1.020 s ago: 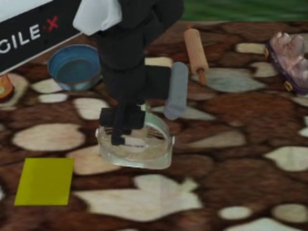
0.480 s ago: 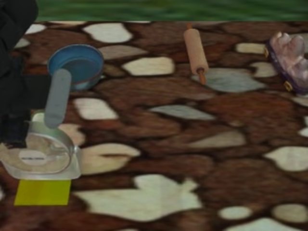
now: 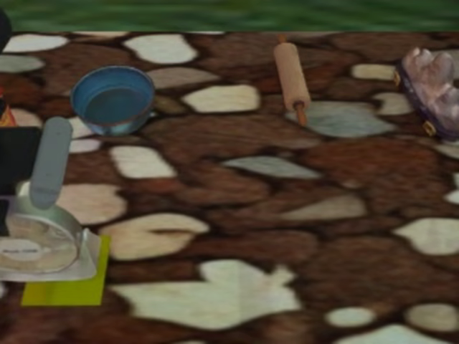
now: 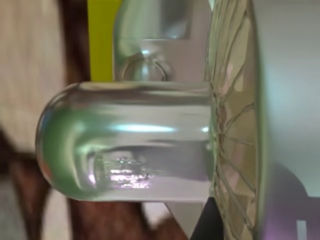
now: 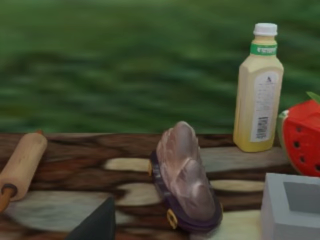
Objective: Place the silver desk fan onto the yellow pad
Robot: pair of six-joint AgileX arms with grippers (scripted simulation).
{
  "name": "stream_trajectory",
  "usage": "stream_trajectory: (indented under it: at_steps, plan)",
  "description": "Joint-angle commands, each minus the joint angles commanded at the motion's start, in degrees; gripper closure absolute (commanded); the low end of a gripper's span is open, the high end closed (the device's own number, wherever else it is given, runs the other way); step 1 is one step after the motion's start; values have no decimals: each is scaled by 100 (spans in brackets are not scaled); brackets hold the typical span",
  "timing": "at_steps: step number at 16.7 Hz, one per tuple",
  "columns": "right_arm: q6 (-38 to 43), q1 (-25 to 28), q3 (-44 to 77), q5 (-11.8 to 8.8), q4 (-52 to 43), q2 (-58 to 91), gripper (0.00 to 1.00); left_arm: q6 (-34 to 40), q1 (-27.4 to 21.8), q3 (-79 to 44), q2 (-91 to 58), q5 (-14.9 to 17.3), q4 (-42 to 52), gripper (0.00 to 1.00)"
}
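The brown counter with its pale stone-like patches carries everything, and a blurred green backdrop runs behind its far edge. At the top view's left edge the black left arm reaches in, and its left gripper is mostly cut off by the frame; I cannot tell whether its fingers are clenched or released. Right against it is the small silver-grey metal desk fan with a rounded frame and a round beige grille, upright so the grille faces the near side, its grey cylindrical motor housing pointing toward the far side. The fan overlaps the far part of the flat yellow-green square pad, which shows beyond it on the near and right sides; whether the fan rests on the pad or hangs just above it I cannot tell. From the left wrist view the shiny housing fills the frame, with the wire grille beside it and a strip of the yellow pad behind.

Beyond the fan, well apart, sits a round blue bowl. Near the far edge lies a wooden rolling pin, and at the right edge a purple roller skate with a pale pink upper. The right wrist view shows the skate, a pale yellow bottle with a white cap, a red watermelon slice and a grey box
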State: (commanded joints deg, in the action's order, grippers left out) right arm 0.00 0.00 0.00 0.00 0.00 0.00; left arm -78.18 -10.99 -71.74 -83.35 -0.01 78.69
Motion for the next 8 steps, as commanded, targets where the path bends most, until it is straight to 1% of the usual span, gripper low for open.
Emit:
stream_trajectory:
  at_steps: [6,8]
  plan:
    - [0,0,0,0,0,0,0,-12,23,647,-75,-2,-726,100]
    - [0,0,0,0,0,0,0,-13,28,695,-76,3,-787,100]
